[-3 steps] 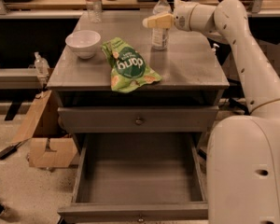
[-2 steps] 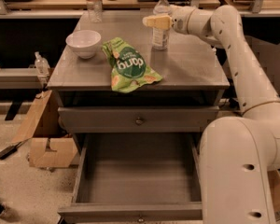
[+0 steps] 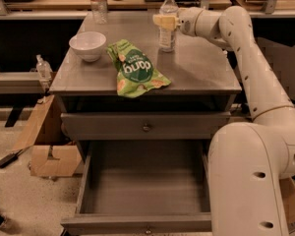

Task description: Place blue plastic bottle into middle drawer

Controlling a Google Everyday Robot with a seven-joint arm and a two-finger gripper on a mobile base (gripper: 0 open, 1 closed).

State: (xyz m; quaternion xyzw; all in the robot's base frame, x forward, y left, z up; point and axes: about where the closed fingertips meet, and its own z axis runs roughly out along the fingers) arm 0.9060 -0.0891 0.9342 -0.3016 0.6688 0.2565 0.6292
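Note:
The blue plastic bottle [image 3: 167, 31], small and clear with a white cap and a pale label, stands upright at the back right of the grey cabinet top [image 3: 201, 68]. My gripper [image 3: 164, 21] reaches in from the right and sits at the bottle's upper body, level with its label. The middle drawer [image 3: 143, 193] is pulled wide open below. Its flat floor is bare and a small knob [image 3: 147, 227] shows on its front.
A white bowl [image 3: 87, 44] and a green snack bag [image 3: 135, 68] lie on the cabinet top left of the bottle. A darker-capped water bottle [image 3: 98, 1] stands at the back left. A closed drawer front [image 3: 146, 128] sits above the open one. A cardboard box [image 3: 51, 154] is on the floor at left.
My gripper has stayed at the bottle, which still stands in the same spot. The gripper has been closing, and the arm's elbow has shifted a little.

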